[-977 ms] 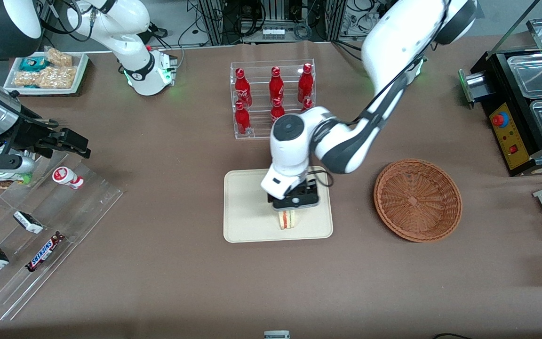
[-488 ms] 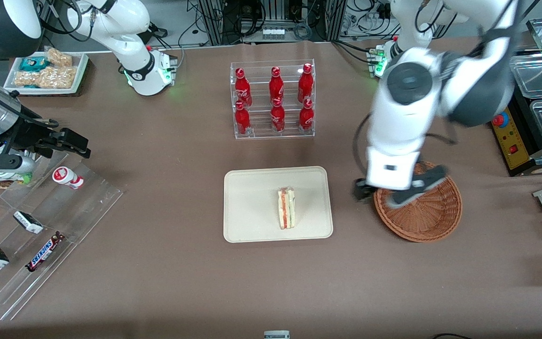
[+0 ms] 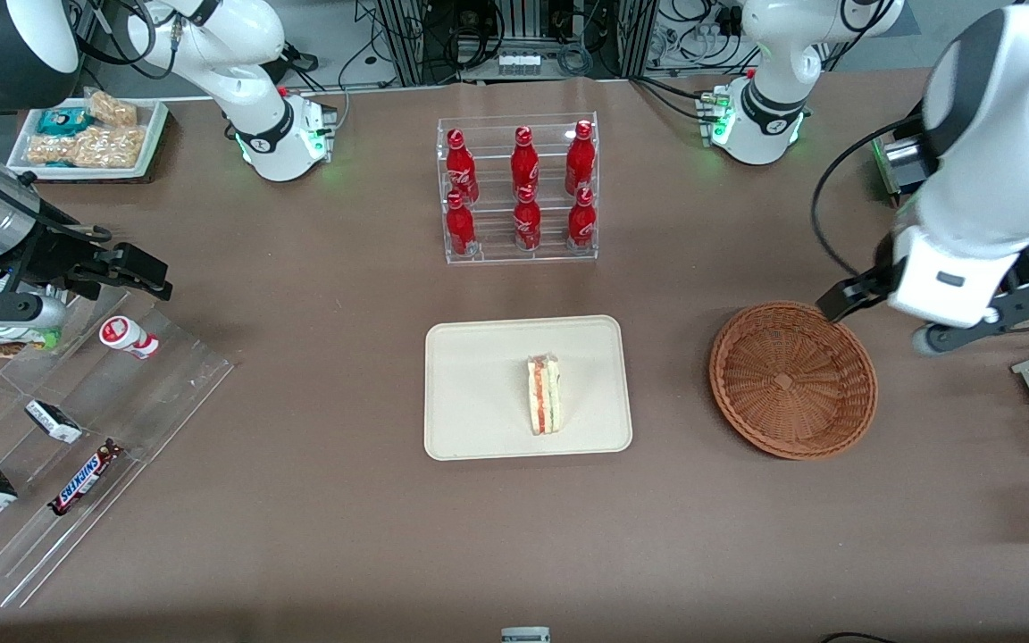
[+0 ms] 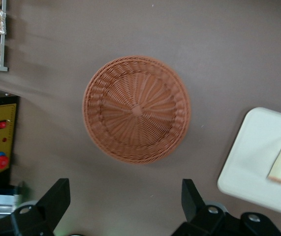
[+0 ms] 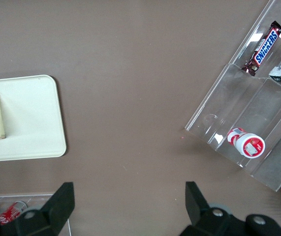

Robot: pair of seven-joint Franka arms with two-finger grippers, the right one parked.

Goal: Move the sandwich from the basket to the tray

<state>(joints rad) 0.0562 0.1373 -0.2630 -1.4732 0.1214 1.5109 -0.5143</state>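
The one name that can be read is "SNICKERS". It is in blue letters on the brown candy bar [image 3: 84,480], which lies in a clear rack [image 3: 77,438] toward the parked arm's end of the counter, very far from the end effector [image 3: 876,314]. The same name shows on that bar [image 5: 264,46] in the right wrist view. The red bottles [image 3: 525,187] have white writing, but it is too small to read.

A brown tabletop [image 3: 318,536] is spread across the whole scene and is lit evenly from above. Along its edge farthest from the front camera, metal racks hung with tangled cables [image 3: 514,36] are seen above a grey floor.
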